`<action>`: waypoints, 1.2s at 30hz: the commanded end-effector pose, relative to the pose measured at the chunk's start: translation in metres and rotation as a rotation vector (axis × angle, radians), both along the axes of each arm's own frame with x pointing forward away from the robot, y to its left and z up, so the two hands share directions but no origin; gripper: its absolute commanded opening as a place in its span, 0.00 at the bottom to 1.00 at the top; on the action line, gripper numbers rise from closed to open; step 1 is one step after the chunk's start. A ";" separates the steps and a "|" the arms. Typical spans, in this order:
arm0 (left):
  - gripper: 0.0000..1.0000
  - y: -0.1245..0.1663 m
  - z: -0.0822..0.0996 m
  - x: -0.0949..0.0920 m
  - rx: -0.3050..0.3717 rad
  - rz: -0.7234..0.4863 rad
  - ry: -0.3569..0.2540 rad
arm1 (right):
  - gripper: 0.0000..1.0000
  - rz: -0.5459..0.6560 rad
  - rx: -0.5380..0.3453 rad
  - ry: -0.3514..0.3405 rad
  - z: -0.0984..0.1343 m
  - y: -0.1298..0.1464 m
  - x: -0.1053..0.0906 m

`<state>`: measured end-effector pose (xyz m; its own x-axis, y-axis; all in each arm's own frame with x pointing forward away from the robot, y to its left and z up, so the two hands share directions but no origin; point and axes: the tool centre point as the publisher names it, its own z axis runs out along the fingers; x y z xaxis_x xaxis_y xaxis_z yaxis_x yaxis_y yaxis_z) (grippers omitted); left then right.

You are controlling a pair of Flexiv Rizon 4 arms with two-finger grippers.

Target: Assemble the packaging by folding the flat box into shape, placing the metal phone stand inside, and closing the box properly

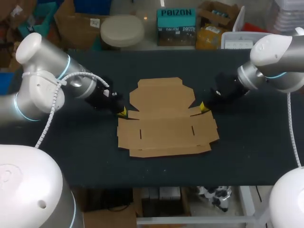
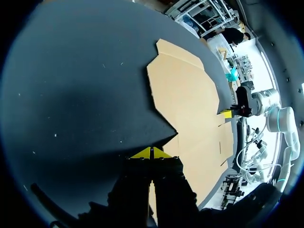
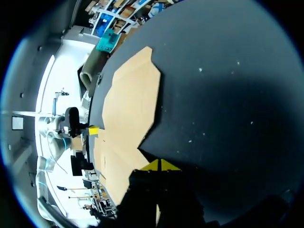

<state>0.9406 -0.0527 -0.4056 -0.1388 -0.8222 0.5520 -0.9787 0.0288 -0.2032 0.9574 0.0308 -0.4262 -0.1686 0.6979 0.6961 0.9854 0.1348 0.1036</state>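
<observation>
A flat, unfolded brown cardboard box (image 1: 164, 118) lies in the middle of the black table. My left gripper (image 1: 123, 112) is shut, its yellow tips at the notch on the box's left edge; in the left wrist view its tips (image 2: 151, 153) meet right at the cardboard (image 2: 190, 104). My right gripper (image 1: 203, 106) is shut too, with its tips at the notch on the right edge; its own view shows the closed tips (image 3: 160, 166) beside the cardboard (image 3: 128, 109). Each wrist view shows the other arm's gripper across the box. No metal phone stand is in view.
The black table top (image 1: 71, 152) spreads wide around the box on all sides. Nothing else stands on it.
</observation>
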 end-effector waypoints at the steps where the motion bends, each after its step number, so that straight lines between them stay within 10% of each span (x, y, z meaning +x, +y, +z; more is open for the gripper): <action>1: 0.00 -0.003 -0.004 0.003 -0.004 -0.006 0.007 | 0.00 -0.009 0.007 -0.003 -0.003 0.000 -0.002; 36: 0.00 -0.020 0.007 -0.009 0.018 0.000 -0.012 | 0.00 -0.073 -0.032 -0.045 0.011 0.014 -0.008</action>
<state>0.9324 -0.0705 -0.4025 -0.1506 -0.8207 0.5512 -0.9754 0.0325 -0.2181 0.9542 0.0433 -0.4205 -0.1508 0.7181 0.6794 0.9871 0.0724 0.1426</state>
